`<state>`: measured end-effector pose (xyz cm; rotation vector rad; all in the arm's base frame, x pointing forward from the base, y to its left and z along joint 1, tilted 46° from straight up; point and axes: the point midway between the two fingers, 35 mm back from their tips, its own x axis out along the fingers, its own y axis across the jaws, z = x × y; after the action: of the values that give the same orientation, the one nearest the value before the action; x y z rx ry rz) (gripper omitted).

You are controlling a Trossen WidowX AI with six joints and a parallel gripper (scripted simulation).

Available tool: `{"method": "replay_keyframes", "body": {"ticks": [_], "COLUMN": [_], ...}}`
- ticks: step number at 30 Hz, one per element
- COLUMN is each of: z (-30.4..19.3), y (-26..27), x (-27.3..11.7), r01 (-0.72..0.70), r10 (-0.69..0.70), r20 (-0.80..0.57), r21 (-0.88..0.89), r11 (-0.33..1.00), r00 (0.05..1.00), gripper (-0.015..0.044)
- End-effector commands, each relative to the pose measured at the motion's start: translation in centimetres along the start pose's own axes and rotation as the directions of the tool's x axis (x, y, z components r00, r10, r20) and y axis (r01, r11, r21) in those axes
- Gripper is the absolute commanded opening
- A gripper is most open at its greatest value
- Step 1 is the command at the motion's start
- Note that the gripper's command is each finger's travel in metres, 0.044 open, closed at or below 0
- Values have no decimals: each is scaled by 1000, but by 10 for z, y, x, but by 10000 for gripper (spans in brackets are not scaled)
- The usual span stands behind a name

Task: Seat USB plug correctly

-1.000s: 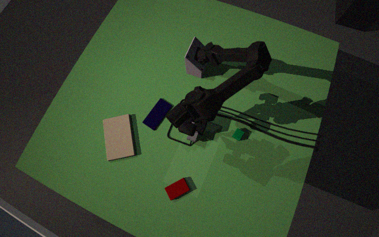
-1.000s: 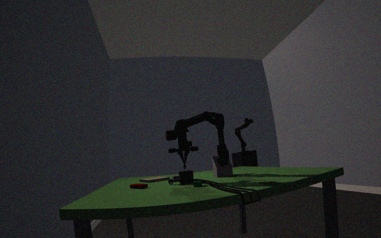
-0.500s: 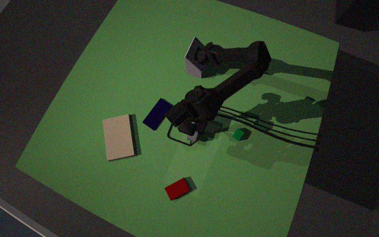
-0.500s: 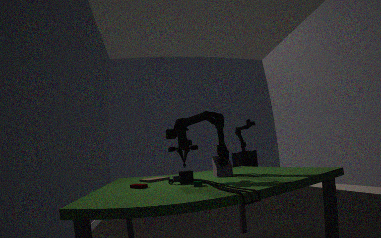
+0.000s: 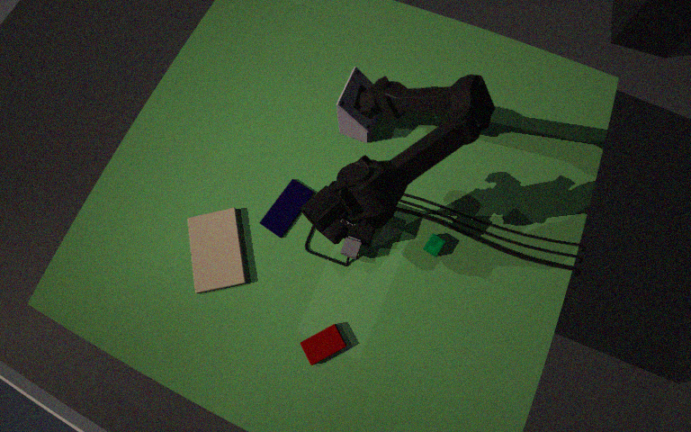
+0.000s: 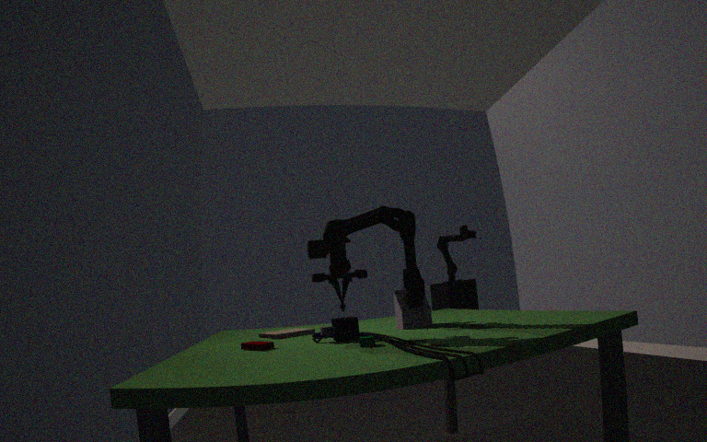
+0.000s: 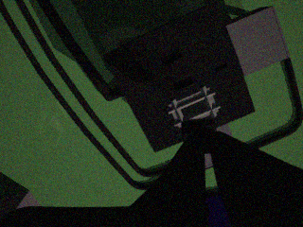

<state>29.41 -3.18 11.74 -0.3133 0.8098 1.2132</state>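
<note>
Green block (image 5: 434,245) near power cube (image 7: 184,76), end effector (image 7: 201,131) clamping USB plug (image 7: 204,128) above it

We see a matt, smooth green tabletop (image 5: 152,152) with no gloss. The power cube (image 7: 184,82) has a dark matt casing like plastic; its socket (image 7: 195,106) shows pale edges that look metallic. The cables (image 5: 489,231) appear black, smooth and rubbery. The tan slab (image 5: 216,249) looks flat and matt. The tool (image 7: 204,135) is matt black.
</note>
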Motion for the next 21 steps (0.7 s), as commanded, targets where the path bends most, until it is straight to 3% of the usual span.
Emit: {"method": "replay_keyframes", "body": {"ticks": [1, 21], "z": [0, 0], "y": [0, 0], "x": [1, 1], "r01": [-1, 0], "r10": [1, 1], "r20": [-1, -1], "r21": [103, 587], "r11": [995, 810], "r00": [1000, 1000], "gripper": [0, 0]}}
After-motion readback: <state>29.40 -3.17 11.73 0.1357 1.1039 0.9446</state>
